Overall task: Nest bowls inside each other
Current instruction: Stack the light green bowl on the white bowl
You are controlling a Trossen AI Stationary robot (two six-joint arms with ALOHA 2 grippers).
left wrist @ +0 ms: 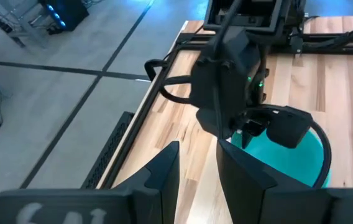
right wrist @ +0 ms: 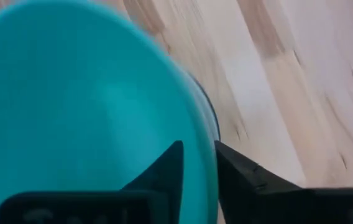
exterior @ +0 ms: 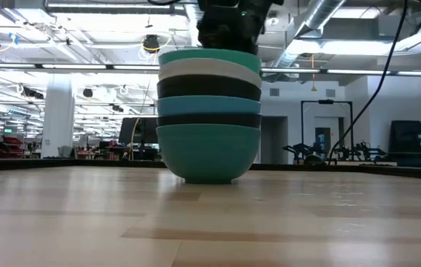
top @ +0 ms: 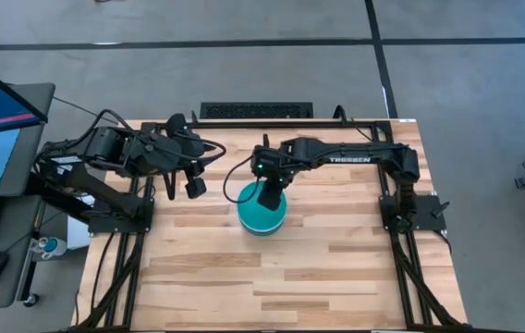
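Near the middle of the wooden table [top: 336, 277], slightly toward its far edge, the bowls [exterior: 208, 111] stand nested in one upright stack, mouths facing up, the stack's long axis vertical. From the low view the layers read, bottom to top: a bright cyan bowl [exterior: 207, 154] resting on the wood, then a black rim, a cyan band, another black band, a white band [exterior: 209, 70], and a teal rim on top [exterior: 209, 55]. All sit level and concentric, each rim just above the one below.

From above, only the top bowl's turquoise interior [top: 255, 215] shows. The right gripper [right wrist: 198, 163] reaches down over the stack, its two fingers straddling the top bowl's rim, one inside and one outside, part open around that rim with only a narrow gap between them. The left gripper [left wrist: 198, 168] hangs above the table to the left of the stack, apart from it, its fingers slightly parted and holding nothing.
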